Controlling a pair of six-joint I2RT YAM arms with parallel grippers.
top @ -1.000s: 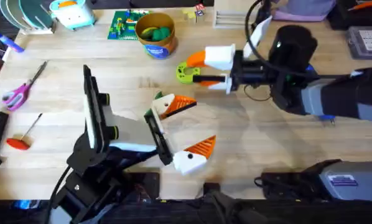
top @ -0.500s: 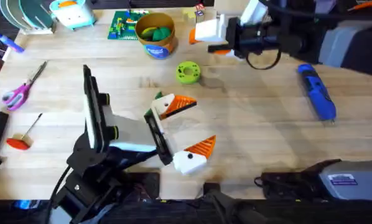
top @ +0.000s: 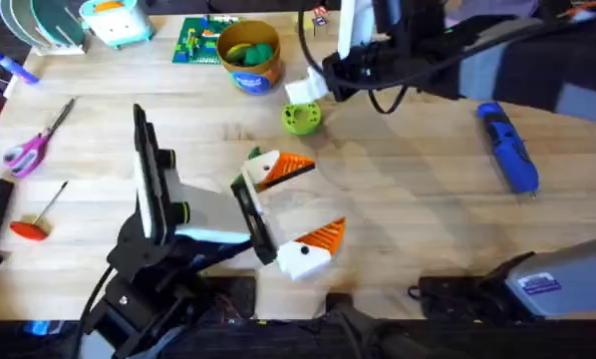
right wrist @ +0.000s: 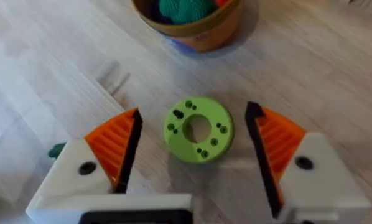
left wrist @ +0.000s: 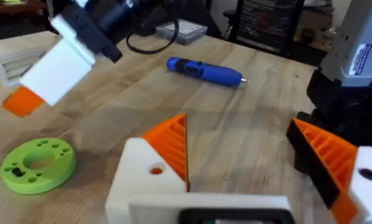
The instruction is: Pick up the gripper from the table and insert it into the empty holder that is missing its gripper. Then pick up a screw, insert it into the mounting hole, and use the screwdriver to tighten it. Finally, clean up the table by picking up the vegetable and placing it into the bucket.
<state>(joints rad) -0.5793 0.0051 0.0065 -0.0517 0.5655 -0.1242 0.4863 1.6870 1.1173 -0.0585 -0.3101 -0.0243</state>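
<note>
A flat lime-green plastic ring [right wrist: 198, 129] with small holes lies on the pale wooden table [top: 418, 209], directly below the right gripper's spread fingers.

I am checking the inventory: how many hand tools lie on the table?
3: scissors at the left edge, a red-handled tool nearer the bases, a blue screwdriver at the right. Some may be hidden.
</note>
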